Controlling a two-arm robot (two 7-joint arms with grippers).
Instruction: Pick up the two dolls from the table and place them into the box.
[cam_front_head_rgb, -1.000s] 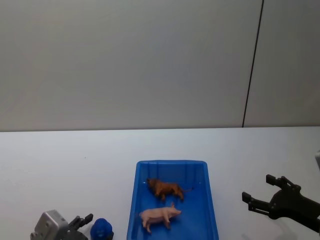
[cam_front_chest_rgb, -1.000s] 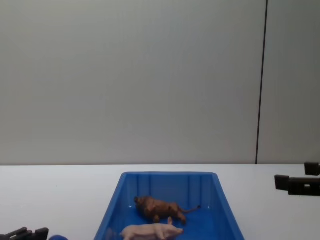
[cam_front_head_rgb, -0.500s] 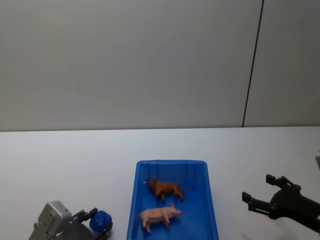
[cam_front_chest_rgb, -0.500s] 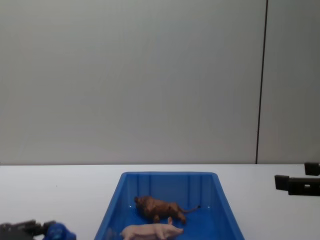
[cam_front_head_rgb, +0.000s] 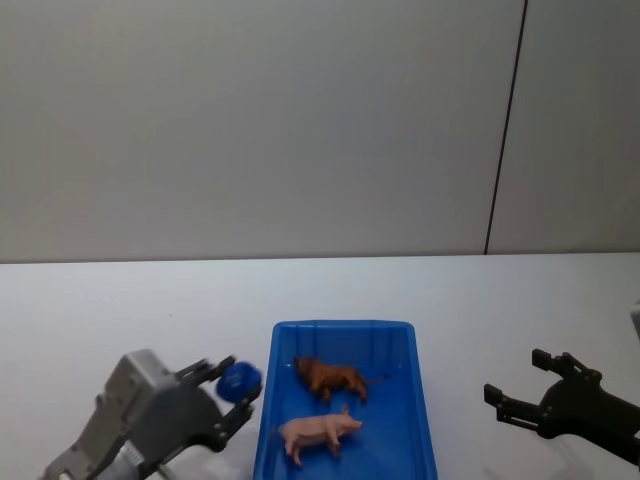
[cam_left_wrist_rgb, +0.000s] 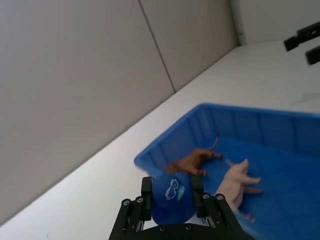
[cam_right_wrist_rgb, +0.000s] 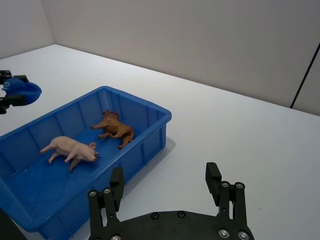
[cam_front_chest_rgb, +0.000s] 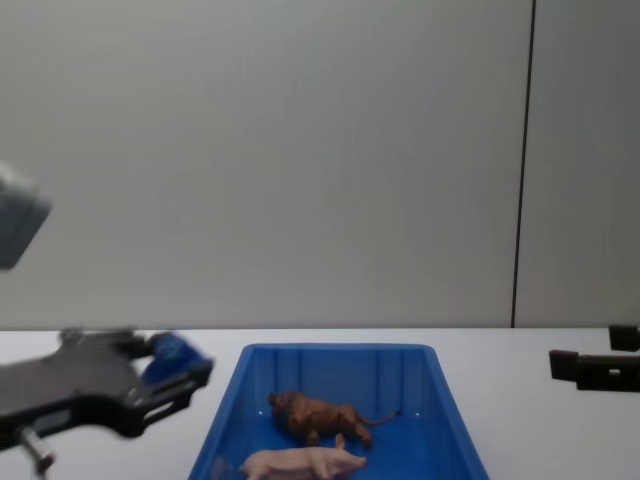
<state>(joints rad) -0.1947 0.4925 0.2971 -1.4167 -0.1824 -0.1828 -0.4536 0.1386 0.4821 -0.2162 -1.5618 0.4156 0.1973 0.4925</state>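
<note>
The left claw (cam_front_head_rgb: 232, 392) has risen from the near-left corner of the surface (cam_front_head_rgb: 120, 300) since a second ago, pinching the small blue rounded object (cam_front_head_rgb: 239, 379), and now hangs just beside the box's (cam_front_head_rgb: 340, 327) left rim. The lion (cam_front_head_rgb: 330, 377) and pig (cam_front_head_rgb: 318, 432) lie inside the box, unmoved. The right claw (cam_front_head_rgb: 525, 385) hovers spread to the right, unchanged.

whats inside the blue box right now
The box holds the brown lion and, nearer the robot, the pink pig, both on its floor. The near end of the floor is cut off from view.
</note>
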